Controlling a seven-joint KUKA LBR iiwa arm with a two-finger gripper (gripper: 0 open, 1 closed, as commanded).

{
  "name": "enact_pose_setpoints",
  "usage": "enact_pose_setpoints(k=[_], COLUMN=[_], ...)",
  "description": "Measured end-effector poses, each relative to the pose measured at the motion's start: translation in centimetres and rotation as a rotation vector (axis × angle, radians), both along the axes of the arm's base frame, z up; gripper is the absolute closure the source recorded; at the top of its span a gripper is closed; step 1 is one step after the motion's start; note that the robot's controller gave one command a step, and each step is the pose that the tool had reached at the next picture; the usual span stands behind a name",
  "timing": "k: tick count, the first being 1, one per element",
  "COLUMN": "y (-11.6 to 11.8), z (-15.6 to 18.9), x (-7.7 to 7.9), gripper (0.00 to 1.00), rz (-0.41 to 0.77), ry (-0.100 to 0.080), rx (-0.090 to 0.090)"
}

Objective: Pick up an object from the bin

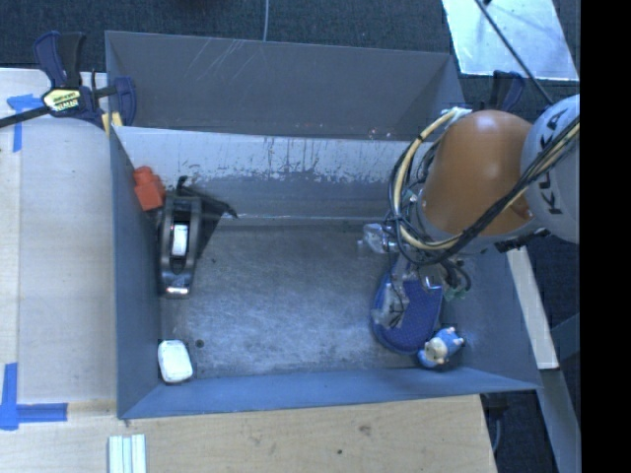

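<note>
At the bin's (286, 87) lower right corner my tool (397, 299) hangs low over a blue rounded thing (422, 325); clenched or released, I cannot tell. Grasping step, I judge; next, a clean lift.

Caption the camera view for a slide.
Pincer low over a blue object in the bin's lower-right corner; black tool, orange piece and white block lie left.

One camera hangs above the grey bin (296, 166), looking down on it and leaning a little toward the far side. The far wall's inner face shows broad, the near wall as a narrow strip. The camera is close enough that the bin spans most of the view, with a margin of surroundings about it. The arm (483, 180) comes in from the right.
</note>
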State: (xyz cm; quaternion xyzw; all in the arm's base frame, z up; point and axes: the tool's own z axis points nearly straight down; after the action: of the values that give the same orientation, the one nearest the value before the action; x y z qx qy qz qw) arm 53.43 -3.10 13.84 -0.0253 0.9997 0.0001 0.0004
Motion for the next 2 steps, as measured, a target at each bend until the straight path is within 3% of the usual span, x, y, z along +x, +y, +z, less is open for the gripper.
enact_pose_setpoints(k=[1, 2], y=[-7.4, -7.4], z=[-3.3, -6.8], x=[1.4, 1.7], gripper=[0.00, 0.00], rz=[0.141, 0.344], ry=[-0.003, 0.005], rx=[-0.004, 0.001])
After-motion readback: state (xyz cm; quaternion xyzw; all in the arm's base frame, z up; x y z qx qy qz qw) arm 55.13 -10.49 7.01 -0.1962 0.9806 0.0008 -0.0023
